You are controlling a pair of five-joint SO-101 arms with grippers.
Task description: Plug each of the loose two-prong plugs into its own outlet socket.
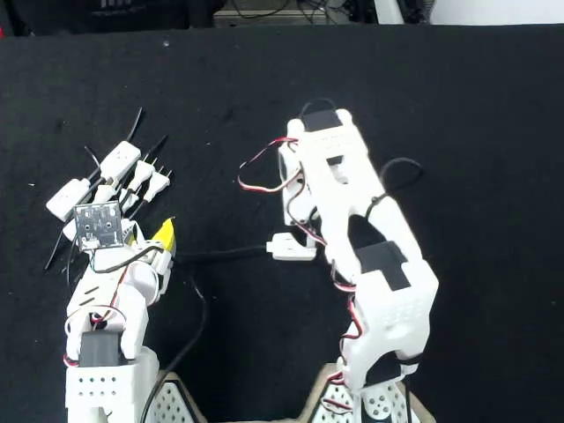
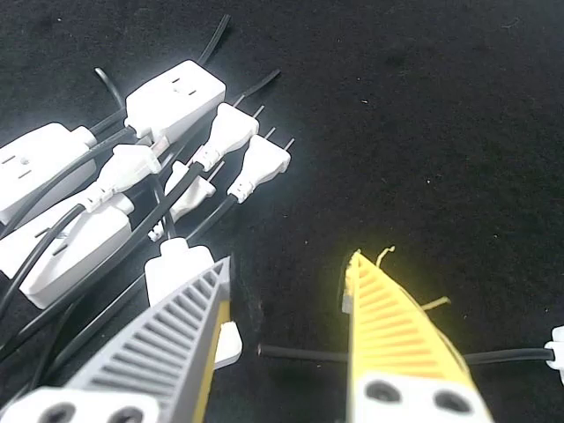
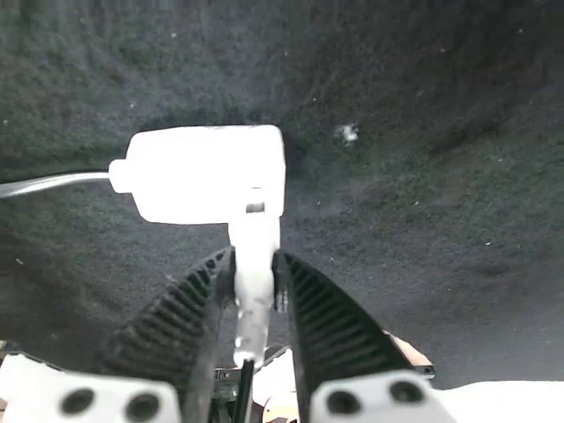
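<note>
My right gripper [image 3: 254, 257] is shut on a white two-prong plug [image 3: 253, 291] whose front end meets the side of a white outlet socket [image 3: 207, 174]. In the high view that socket [image 1: 289, 247] lies mid-table on a black cable, beside the right arm. My left gripper [image 2: 289, 263] is open above the cloth, with nothing between its grey and yellow fingers. Just beyond it lie two loose white plugs [image 2: 231, 130] [image 2: 263, 160], prongs pointing away. Beside them are white outlet sockets [image 2: 176, 92] [image 2: 35, 163] among tangled black cords. The same cluster [image 1: 123, 176] sits at the table's left.
A black cable [image 1: 220, 256] runs across the black cloth from the left gripper's side to the mid-table socket. Another white outlet socket lies partly under the grey finger. The right arm's body [image 1: 370, 247] covers the table's middle. Open cloth lies to the right and at the back.
</note>
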